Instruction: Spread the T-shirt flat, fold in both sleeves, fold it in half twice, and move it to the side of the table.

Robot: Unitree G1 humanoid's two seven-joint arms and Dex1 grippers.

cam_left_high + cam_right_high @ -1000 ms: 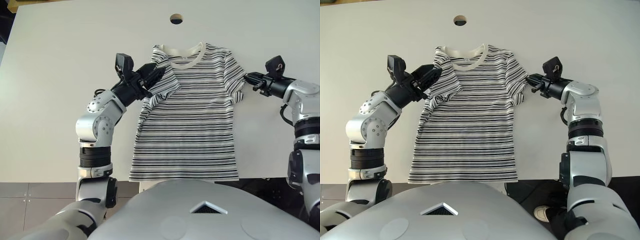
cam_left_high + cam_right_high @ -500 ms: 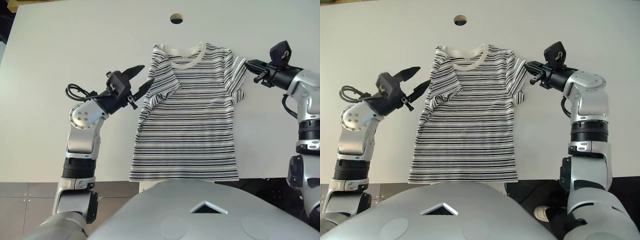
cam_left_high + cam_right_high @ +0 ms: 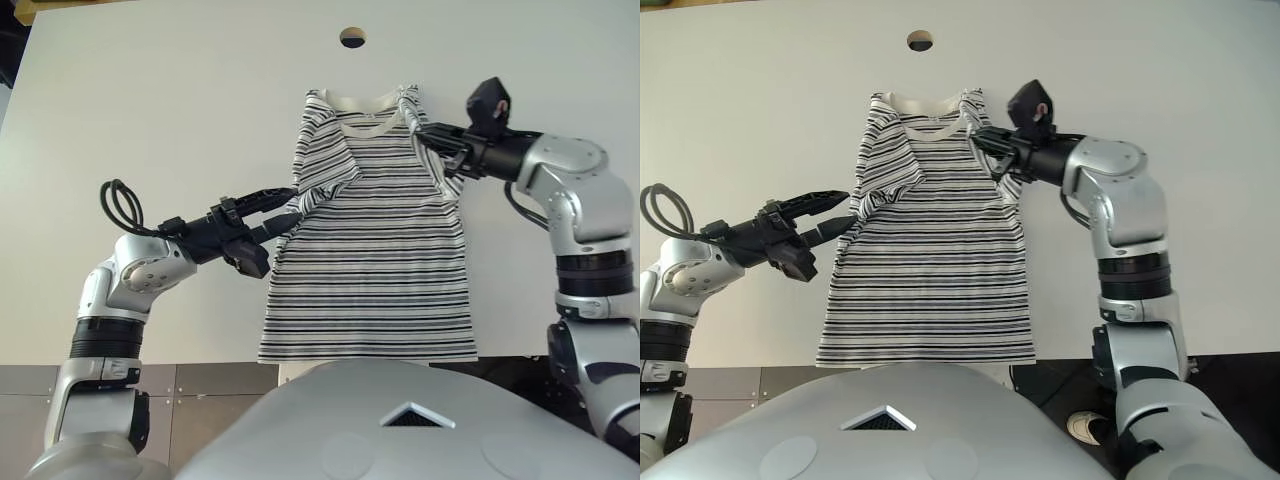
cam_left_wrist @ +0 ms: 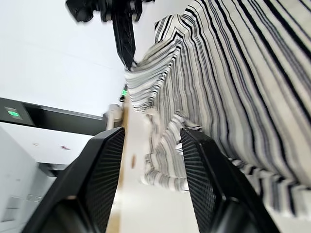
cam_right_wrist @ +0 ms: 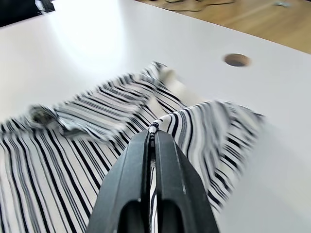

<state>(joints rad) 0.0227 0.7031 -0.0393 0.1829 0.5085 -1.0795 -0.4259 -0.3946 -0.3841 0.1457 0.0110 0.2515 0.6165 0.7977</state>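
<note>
White table (image 3: 150, 100), one striped T-shirt (image 3: 370, 260), left pincer (image 3: 292, 202) agape, right pincer (image 3: 427, 137) tight on its sleeve (image 3: 447, 175)

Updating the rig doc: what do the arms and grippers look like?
Left arm and right arm: rounded silver-grey shells, black ribbed joint rings. A black cable loops off the left one. Left gripper and right gripper: black, two long tapered jaws. Black camera block on each wrist.
</note>
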